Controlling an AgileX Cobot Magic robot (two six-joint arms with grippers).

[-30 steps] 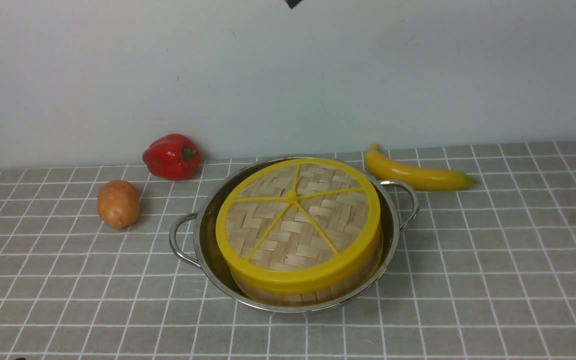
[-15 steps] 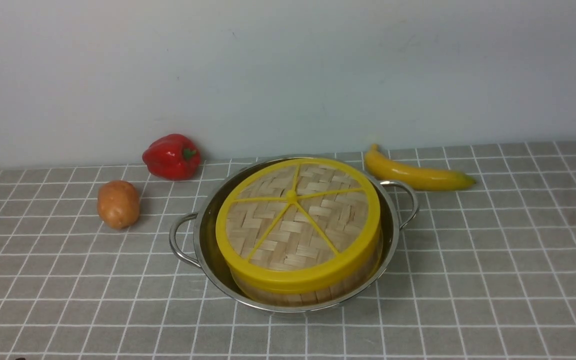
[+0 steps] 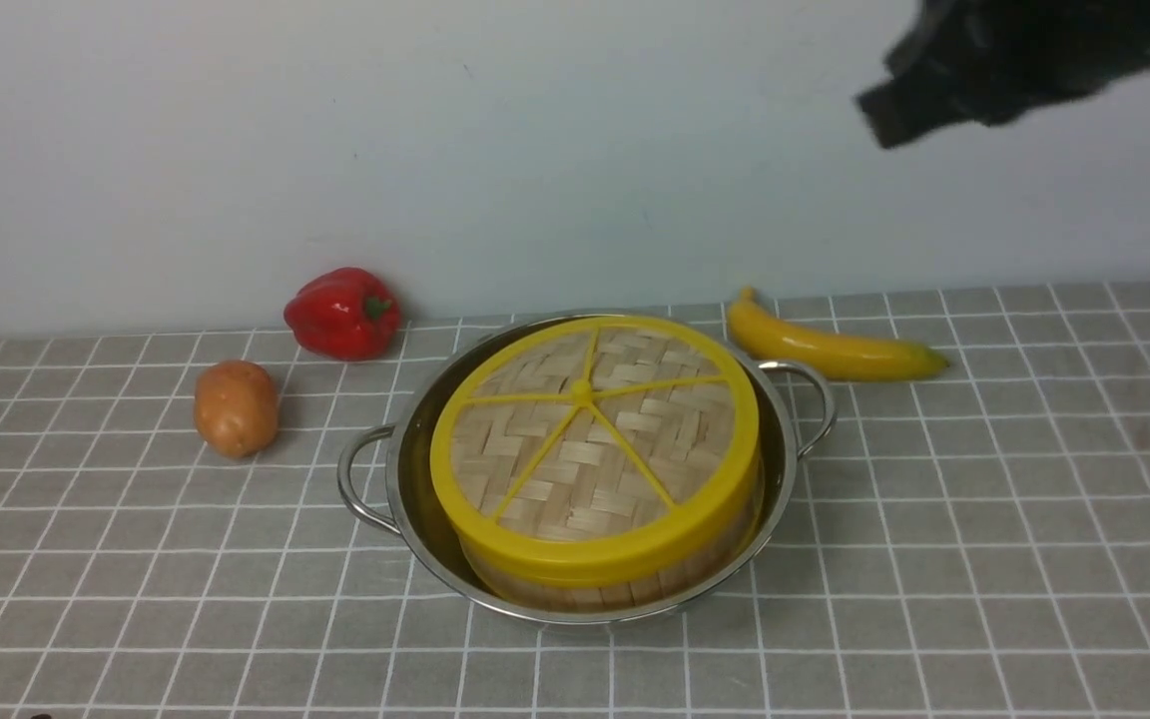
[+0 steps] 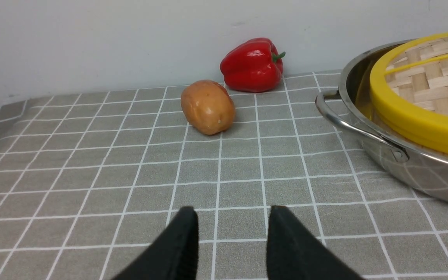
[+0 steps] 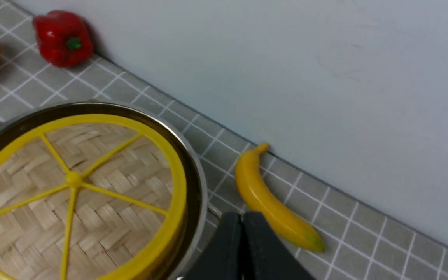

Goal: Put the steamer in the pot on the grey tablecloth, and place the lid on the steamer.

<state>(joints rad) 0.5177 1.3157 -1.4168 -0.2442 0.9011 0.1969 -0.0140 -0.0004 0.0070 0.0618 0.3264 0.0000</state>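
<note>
Pale wall behind, grey tablecloth (image 3: 984, 519) covering the whole work surface.

Right gripper (image 5: 242, 223): fingers pressed together, nothing between them. In the front view it shows as a dark blur high at the far right, well clear of everything. Its wrist view looks down on the lid and a banana (image 5: 270, 208) by the wall.

Left gripper (image 4: 231, 229): fingers parted, empty, low over bare cloth near the left.

Outward: the pot (image 3: 415, 499) stands at centre. The steamer (image 3: 615, 589) sits inside it, only its bamboo wall showing at the near side. The lid (image 3: 590, 439) rests on top, rim seated all round as far as I can tell.

Both placements look done; nothing appears left to grasp. The pot lies right of the left gripper and down-left of the right one. The right arm is the higher and the freer to withdraw.

Left of the pot: a potato (image 3: 236, 407), a red pepper (image 3: 343, 312) farther back.
</note>
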